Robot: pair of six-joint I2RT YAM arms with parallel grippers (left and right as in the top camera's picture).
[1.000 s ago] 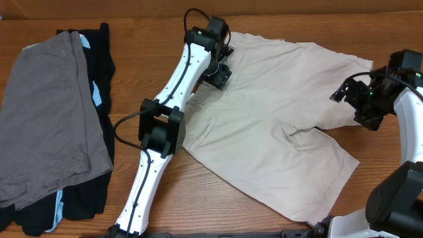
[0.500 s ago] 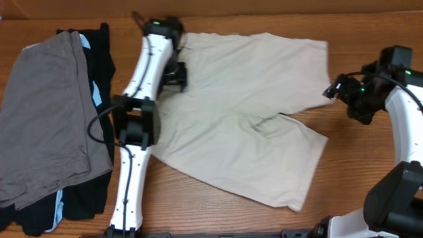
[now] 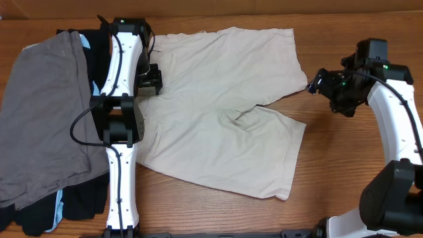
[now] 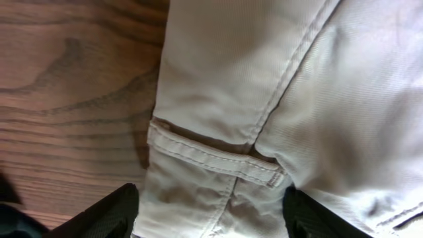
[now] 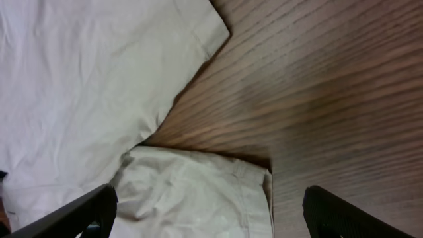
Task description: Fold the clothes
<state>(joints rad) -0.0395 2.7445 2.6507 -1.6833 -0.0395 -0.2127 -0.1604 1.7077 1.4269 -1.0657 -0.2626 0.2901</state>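
I see the cream shorts (image 3: 218, 106) flat and wrinkled mid-counter, waistband toward the left edge. Left jaws open, straddling the waistband by a belt loop (image 4: 215, 160). Right jaws apart, gripping nothing, near the right edge.

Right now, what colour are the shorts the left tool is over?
Plain light beige shorts, no pattern; the overhead view shows them best.

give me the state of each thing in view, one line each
beige shorts: spread flat on the table, unfolded, waistband end under the left pincer
left pincer: fingers apart, straddling the waistband by a belt loop
right pincer: open, over a hem corner of the shorts, not holding it
grey garment: lying in a pile at the table's left
black garment with light-blue trim: lying under the grey garment
table: bare wood showing
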